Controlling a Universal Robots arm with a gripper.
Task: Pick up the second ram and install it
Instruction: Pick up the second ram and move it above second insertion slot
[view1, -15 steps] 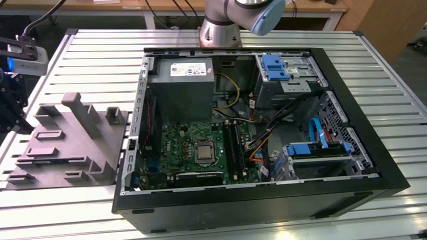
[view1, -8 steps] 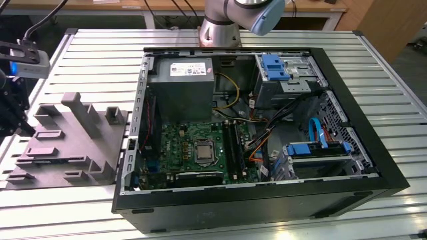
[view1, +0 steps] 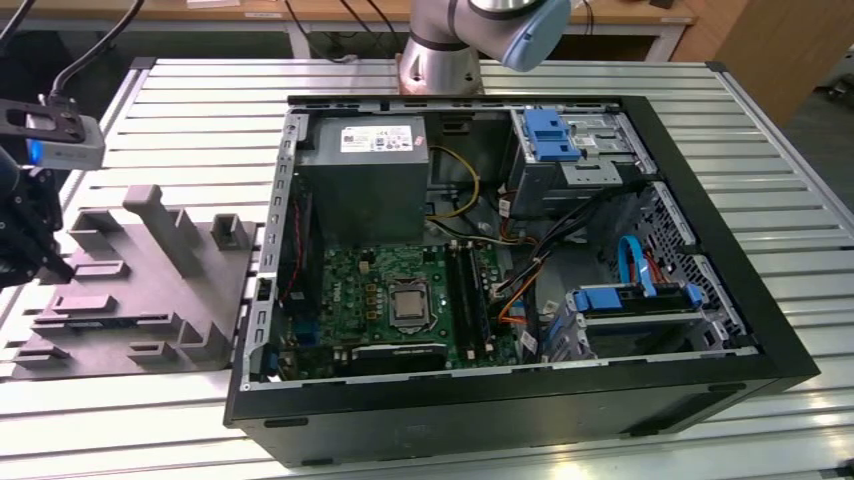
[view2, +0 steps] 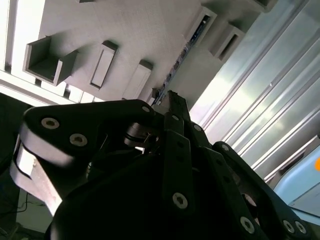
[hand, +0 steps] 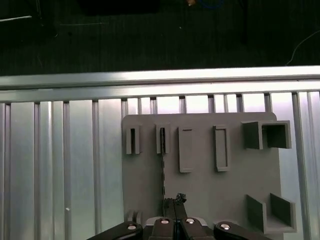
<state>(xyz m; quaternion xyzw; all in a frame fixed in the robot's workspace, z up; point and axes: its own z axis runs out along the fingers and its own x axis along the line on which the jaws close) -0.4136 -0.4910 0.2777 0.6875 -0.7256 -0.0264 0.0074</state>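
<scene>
The second ram (hand: 162, 172) is a thin dark strip standing on edge on the grey fixture (hand: 200, 192), with its far end in a small holder block. It also shows as a dark line in the second wrist view (view2: 186, 48). My gripper (hand: 175, 201) has its two black fingers pressed together, shut, with the tips at the strip's near end and slightly to one side of it. I see no grip on the strip. In the exterior view the gripper (view1: 38, 258) hangs over the fixture (view1: 120, 300) at the far left.
The open computer case (view1: 507, 260) lies to the exterior view's right of the fixture, with the green motherboard (view1: 380, 295) and its black slots (view1: 467, 290) inside. The fixture carries several raised blocks and pockets (hand: 267, 135). Everything rests on a slatted metal table (view1: 187, 110).
</scene>
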